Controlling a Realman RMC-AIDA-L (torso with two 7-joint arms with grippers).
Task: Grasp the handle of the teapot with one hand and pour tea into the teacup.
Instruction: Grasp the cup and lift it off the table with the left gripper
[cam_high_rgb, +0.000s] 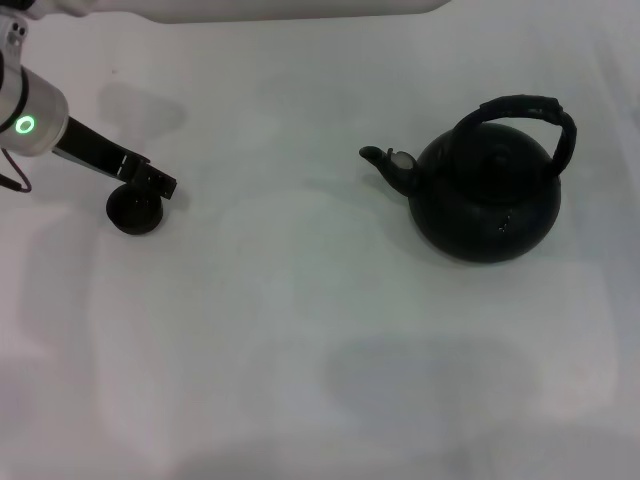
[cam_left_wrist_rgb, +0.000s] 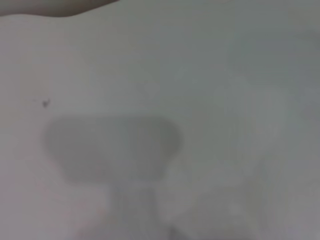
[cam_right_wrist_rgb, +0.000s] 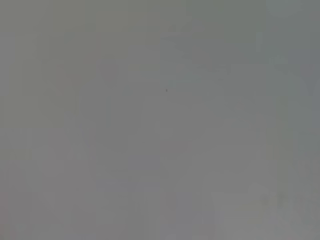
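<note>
Left hand (cam_high_rgb: 160, 183) reaches in from the upper left of the frame, right at the little black teacup (cam_high_rgb: 134, 209). I cannot tell how far open it is. Right hand is out of sight. Big black teapot (cam_high_rgb: 487, 196) sits at the middle right on the white surface (cam_high_rgb: 300, 330), handle (cam_high_rgb: 520, 112) up, spout pointing left.

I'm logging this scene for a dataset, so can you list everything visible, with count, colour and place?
teapot: one, matte black, right of centre on the table, spout towards the left
handle: one, black, arched over the teapot's top
teacup: one, black, far left on the table, well apart from the teapot
table: one, white surface under everything
left gripper: one, black on a white arm, at the teacup's rim
right gripper: not in view
</note>
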